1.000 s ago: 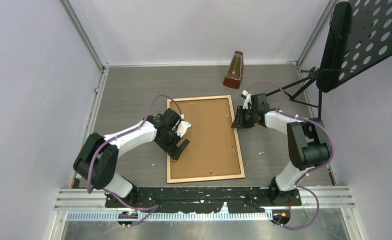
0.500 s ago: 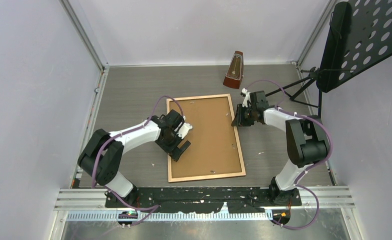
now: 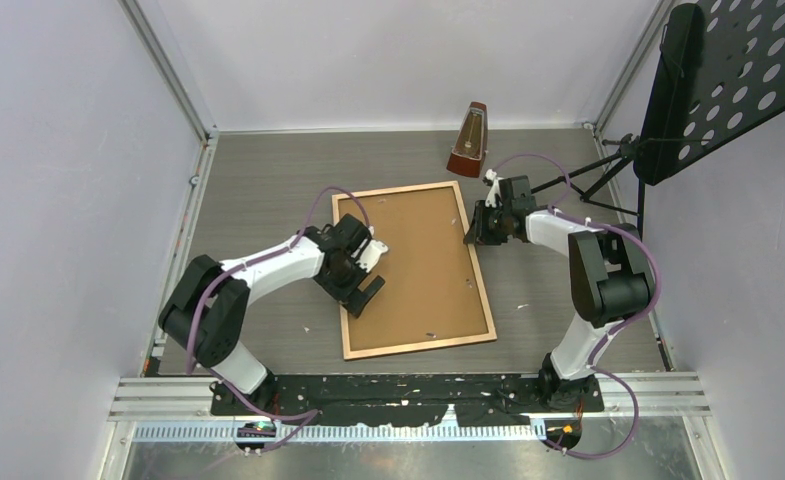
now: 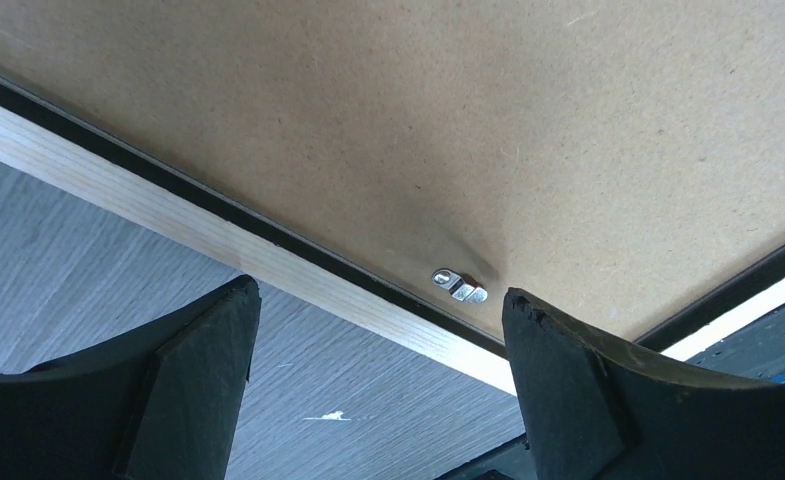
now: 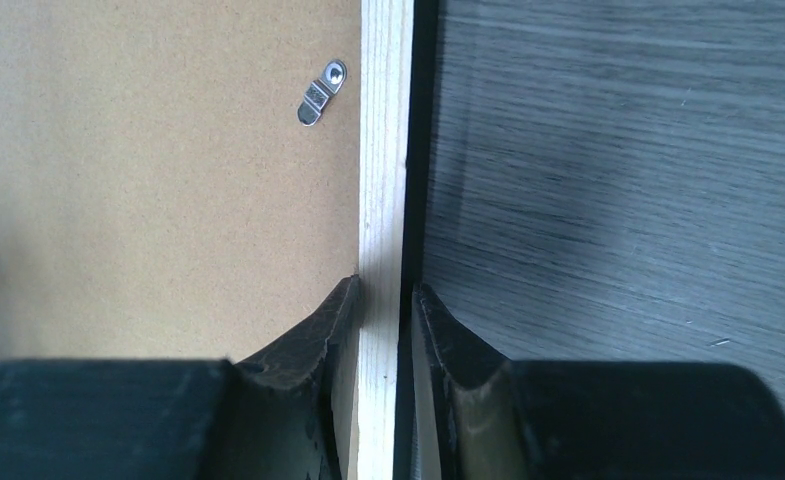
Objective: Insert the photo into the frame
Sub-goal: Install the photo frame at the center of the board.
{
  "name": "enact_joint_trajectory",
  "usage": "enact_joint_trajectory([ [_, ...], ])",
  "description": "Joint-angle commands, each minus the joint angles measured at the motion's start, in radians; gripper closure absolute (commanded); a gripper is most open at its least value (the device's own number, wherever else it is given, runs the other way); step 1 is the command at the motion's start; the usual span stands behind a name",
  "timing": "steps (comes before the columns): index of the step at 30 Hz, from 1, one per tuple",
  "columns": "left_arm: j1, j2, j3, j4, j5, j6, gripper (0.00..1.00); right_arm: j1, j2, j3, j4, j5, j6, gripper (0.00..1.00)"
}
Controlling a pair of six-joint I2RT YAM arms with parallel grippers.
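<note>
Grey table (image 3: 258,190) between pale walls holds a metronome (image 3: 468,140) at the far edge and a music stand (image 3: 728,80) on the right. Bare tabletop flanks the frame (image 5: 383,150), lying rear-up mid-table, backing board (image 3: 418,270) inside. Right gripper (image 5: 383,300) pinches its right border; left gripper (image 4: 378,290) gapes over the left border.
</note>
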Motion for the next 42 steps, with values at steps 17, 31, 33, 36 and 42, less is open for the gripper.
enact_joint_trajectory([
  [17, 0.005, 0.085, 0.092, -0.014, -0.030, -0.004, 0.15, -0.038, -0.020, -0.020, 0.061, -0.006, 0.024, 0.94],
  [31, 0.027, 0.074, 0.077, -0.019, 0.011, 0.000, 0.36, -0.049, -0.012, -0.024, 0.063, -0.011, 0.018, 0.94],
  [33, 0.028, 0.073, 0.077, -0.022, 0.020, 0.004, 0.40, -0.049, -0.009, -0.023, 0.061, -0.011, 0.018, 0.94],
  [36, 0.028, 0.070, 0.076, -0.021, 0.027, 0.007, 0.44, -0.050, -0.010, -0.023, 0.061, -0.012, 0.016, 0.94],
  [42, 0.030, 0.061, 0.074, -0.019, 0.028, 0.013, 0.49, -0.051, -0.008, -0.022, 0.061, -0.014, 0.016, 0.94],
])
